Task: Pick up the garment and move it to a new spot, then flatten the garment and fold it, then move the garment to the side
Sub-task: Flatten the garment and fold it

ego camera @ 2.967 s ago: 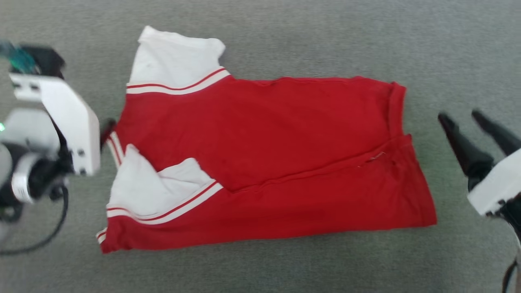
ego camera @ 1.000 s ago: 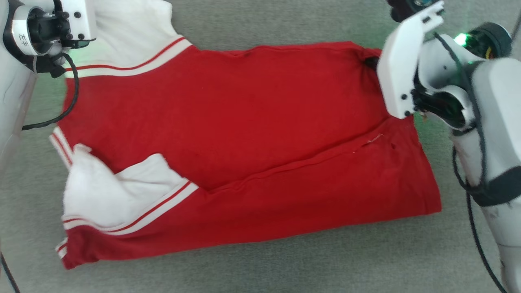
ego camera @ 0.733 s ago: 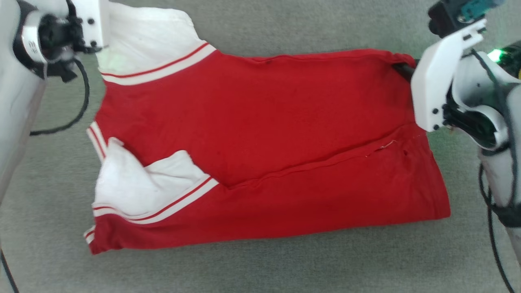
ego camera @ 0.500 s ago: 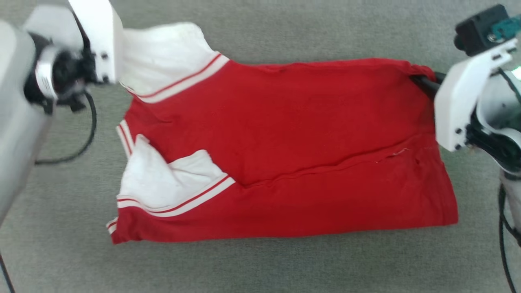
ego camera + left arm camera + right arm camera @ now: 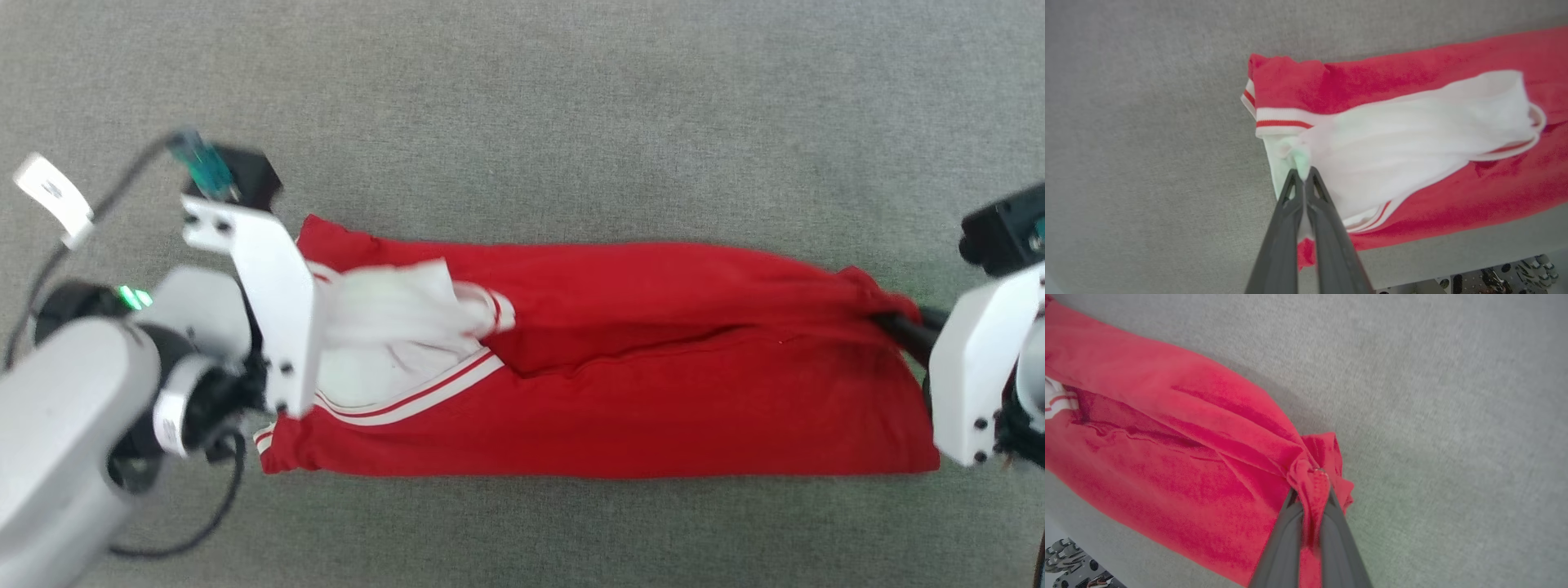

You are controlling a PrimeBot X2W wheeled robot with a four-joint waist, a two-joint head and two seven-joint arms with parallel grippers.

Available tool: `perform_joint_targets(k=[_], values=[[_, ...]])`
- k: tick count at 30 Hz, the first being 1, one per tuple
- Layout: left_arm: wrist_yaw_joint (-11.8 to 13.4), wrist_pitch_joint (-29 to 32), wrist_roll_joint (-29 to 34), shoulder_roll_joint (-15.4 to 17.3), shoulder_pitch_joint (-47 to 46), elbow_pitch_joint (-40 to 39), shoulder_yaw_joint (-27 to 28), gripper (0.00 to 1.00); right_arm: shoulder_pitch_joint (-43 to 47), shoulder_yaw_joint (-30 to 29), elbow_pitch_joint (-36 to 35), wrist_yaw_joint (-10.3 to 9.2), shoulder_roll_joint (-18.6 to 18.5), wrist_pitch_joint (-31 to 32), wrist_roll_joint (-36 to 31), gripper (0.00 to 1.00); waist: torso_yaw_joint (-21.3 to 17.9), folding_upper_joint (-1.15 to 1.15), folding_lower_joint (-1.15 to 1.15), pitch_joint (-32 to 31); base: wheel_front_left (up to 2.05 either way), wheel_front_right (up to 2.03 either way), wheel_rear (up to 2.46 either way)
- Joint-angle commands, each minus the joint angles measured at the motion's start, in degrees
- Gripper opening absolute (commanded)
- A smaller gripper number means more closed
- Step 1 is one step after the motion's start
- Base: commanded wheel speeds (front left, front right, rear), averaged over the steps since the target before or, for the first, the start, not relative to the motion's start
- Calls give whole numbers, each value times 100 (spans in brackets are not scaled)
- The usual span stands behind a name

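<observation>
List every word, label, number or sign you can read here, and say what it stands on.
Nothing can be read.
Small white tag on the dark cable: a faint mark, too blurred to read.
White band on the left arm's wrist: any marking is too blurred to read.
Soft red T-shirt with white sleeves: no lettering visible.

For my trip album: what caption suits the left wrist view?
The left tool pinches the white sleeve of the red garment on a grey surface.

Blurred in head view: garment [image 5: 653, 408] sleeve [image 5: 392, 314]. Hidden there behind white bracket [image 5: 273, 294]: left tool [image 5: 1302, 173] tips.
</observation>
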Motion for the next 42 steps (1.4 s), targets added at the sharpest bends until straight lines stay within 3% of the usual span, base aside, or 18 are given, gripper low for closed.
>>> perform_joint_targets(k=[1,6,7,8,9,10,17,29,35,41,42], values=[[44,-75,-85,-13,188,-18,-5,0,142,-49,-13,-2,72,30,6,0,-4,0,0,6,0,0,0],[-145,-366,-251,-246,539,412,-79,0,397,-19,361,-2,282,-8,43,0,-48,0,0,-6,0,0,0],[-191,-447,-257,-290,564,546,-68,11,380,-21,457,-1,330,-80,35,20,-57,0,0,-12,0,0,0],[-221,-526,-255,-336,582,677,-52,42,360,6,548,-1,321,-136,-23,35,-62,0,0,-26,0,0,0],[-264,-601,-263,-368,595,795,-37,76,365,41,627,-2,371,-177,-14,71,-69,0,0,-46,0,0,0],[-314,-703,-265,-404,597,862,-13,100,348,55,664,-2,430,-243,2,100,-75,0,0,-65,0,0,0],[-543,-1472,-288,-453,781,907,273,100,495,-38,660,-1,508,-413,161,100,-76,0,0,-259,0,0,0],[-1273,-3854,165,-345,1456,474,764,100,698,-667,994,-1,612,-489,239,100,131,0,0,-502,0,0,0],[-1400,-5084,360,-446,1886,595,980,100,551,-423,1606,-1,578,-585,636,100,327,0,0,-522,0,0,0],[-1483,-6210,425,-672,2347,938,1190,100,287,358,2362,0,458,-781,1051,100,522,0,0,-559,0,0,0],[-1506,-6388,429,-719,2422,1020,1212,100,260,478,2500,0,428,-814,1109,50,549,0,0,-574,0,0,0]])
